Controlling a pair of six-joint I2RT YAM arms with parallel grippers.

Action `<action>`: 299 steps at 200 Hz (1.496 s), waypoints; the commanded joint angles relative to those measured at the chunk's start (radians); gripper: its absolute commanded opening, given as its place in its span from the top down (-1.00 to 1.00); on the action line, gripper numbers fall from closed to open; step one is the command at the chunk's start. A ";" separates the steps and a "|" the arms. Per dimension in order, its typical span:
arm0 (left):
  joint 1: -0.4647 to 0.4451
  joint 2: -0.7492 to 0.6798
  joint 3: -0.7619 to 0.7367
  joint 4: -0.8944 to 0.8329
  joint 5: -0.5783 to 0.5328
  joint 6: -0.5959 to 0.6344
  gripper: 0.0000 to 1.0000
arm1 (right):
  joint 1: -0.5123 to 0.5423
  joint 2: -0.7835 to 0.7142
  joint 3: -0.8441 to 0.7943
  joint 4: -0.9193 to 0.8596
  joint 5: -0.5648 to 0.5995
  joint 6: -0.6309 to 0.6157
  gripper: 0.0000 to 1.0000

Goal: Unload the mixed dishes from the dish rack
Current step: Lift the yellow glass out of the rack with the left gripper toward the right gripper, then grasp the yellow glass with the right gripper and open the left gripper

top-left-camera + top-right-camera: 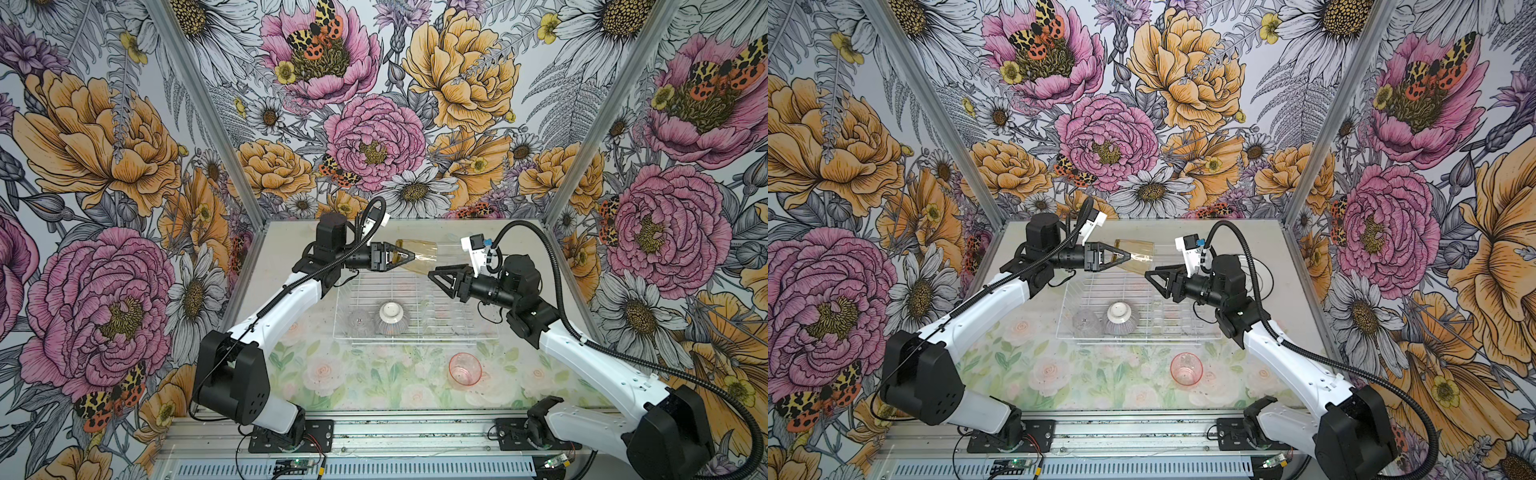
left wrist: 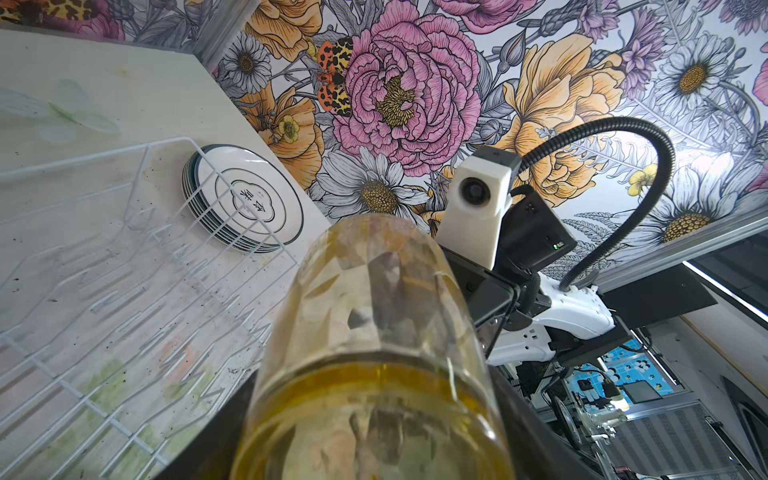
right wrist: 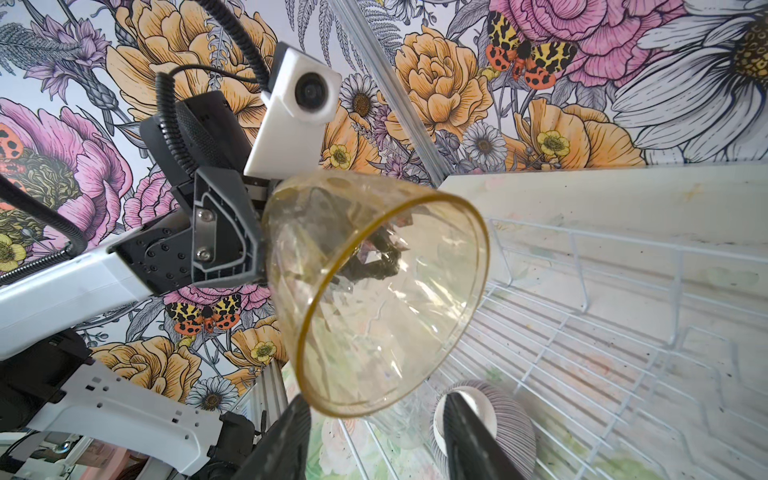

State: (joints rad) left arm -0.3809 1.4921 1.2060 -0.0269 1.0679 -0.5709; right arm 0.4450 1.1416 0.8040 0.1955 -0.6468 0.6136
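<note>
The amber tumbler (image 1: 420, 254) lies on its side in the air over the far edge of the dish rack (image 1: 424, 343), its mouth pointing toward my right arm. I judge it light, stiff and slick. The wall looks thin at the rim, so a hard pinch could crack it or squirt it loose. I'd take it gently across the wall just behind the rim.

The left gripper (image 1: 409, 258) has its fingers clamped on the thick base end, forearm reaching level over the rack's far-left corner. The right gripper (image 1: 439, 284) faces it from the opposite side, slightly lower, fingers parted and empty just beside the rim.

In the rack I see an upturned ribbed bowl (image 1: 392, 319) and a clear tumbler (image 1: 360, 322). A pink tumbler (image 1: 465, 369) stands on the table (image 1: 374, 388) in front.
</note>
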 commanded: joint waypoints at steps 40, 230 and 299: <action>-0.023 0.032 -0.004 0.103 0.042 -0.044 0.10 | -0.007 0.029 0.068 0.120 -0.069 0.020 0.05; -0.040 0.047 -0.078 0.446 0.036 -0.271 -0.47 | -0.008 0.088 0.111 0.288 -0.161 0.105 1.00; 0.030 -0.123 -0.025 -0.081 -0.257 0.115 -0.98 | 0.012 -0.012 0.256 -0.275 -0.060 -0.182 1.00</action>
State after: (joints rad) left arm -0.3756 1.4742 1.1149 0.2623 1.0283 -0.7509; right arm 0.4438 1.2022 0.9607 0.2108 -0.7971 0.6151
